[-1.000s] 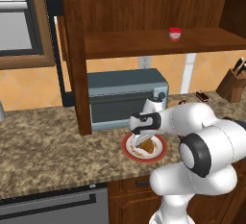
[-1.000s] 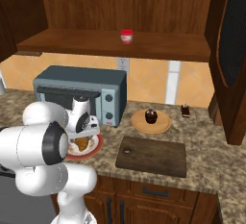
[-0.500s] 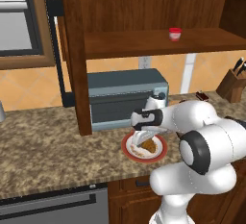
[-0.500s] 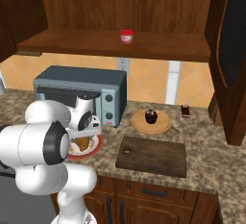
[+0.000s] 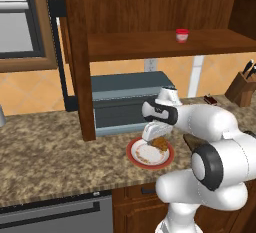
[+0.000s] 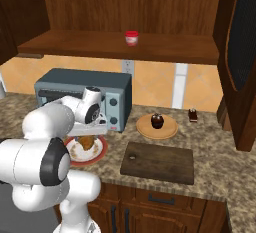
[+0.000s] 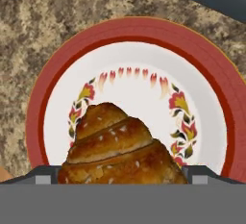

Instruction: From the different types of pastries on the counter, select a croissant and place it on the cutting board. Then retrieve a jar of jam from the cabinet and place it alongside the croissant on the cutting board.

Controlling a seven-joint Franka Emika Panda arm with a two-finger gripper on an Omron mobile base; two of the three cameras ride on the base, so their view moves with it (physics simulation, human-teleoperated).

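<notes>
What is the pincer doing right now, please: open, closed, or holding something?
Pincer: closed on the golden-brown crescent-shaped croissant, just above the red-rimmed floral plate.

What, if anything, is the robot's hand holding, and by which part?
It appears to hold the croissant by its near end, between the fingertips of the hand, above the red-rimmed plate.

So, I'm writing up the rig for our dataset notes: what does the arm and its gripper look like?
The arm has glossy white rounded shells with dark, near-black rings at the joints, on a white column base. The gripper has a white boxy body under a black wrist band. No cables are visible.
</notes>
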